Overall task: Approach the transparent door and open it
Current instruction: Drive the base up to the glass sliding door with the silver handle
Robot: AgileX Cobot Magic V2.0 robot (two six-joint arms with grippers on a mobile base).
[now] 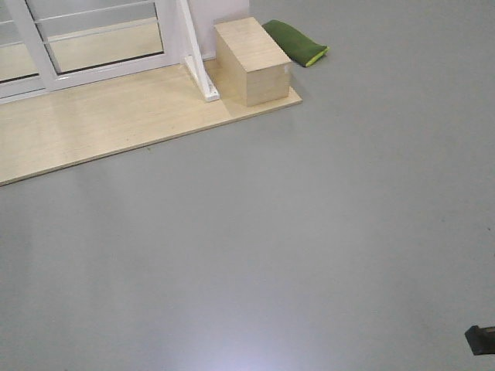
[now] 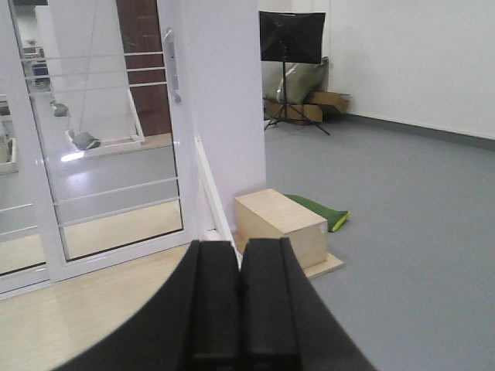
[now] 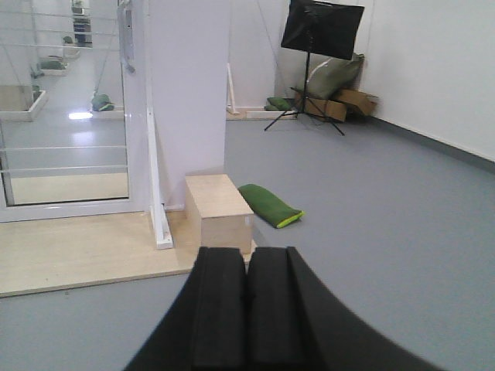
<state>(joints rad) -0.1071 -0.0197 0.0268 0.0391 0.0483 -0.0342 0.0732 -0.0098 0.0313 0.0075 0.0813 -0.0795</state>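
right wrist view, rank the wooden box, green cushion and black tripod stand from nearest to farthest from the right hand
From the right hand:
1. wooden box, just ahead and slightly left.
2. green cushion, lying just right of the box, a little farther back.
3. black tripod stand, far back on the right, by the far wall.

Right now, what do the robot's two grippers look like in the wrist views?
Both the left gripper and right gripper are matte black: two flat, rectangular fingers flaring into a broad curved base. No cables, markings or labels are visible.
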